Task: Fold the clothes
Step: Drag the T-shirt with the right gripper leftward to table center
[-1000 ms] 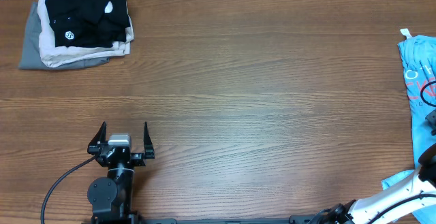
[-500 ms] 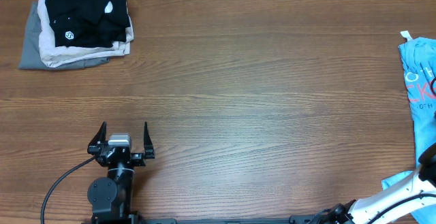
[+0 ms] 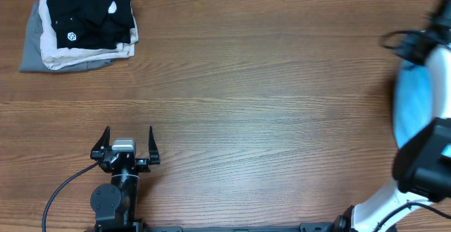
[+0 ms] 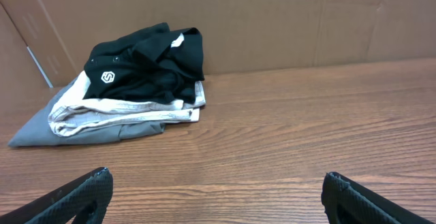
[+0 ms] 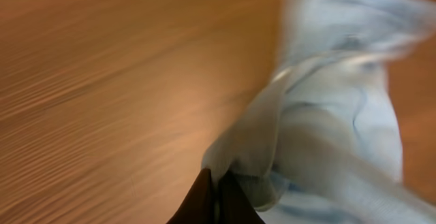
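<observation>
We see one thin, sky-blue T-shirt [image 5: 327, 135], bunched in soft folds, pinched in our right gripper [image 5: 216, 183] and trailing ahead of its jaws. Our left gripper [image 3: 128, 137] stands wide apart, holding nothing. Well ahead of it, leftward, lie three folded garments [image 4: 129, 81]: black, beige, grey.

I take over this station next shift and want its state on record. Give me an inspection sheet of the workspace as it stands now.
Surface: wood-grain table, no stains seen.
Job's things: light blue T-shirt, bunched at the right edge, blurred.
Clutter: pile of garments in the far left corner, black on top of beige and grey.
Tools: left tool open, holding nothing; right tool shut on the T-shirt.
Cables: black cable curving from the left arm's base.
Surroundings: cardboard wall behind the table.
</observation>
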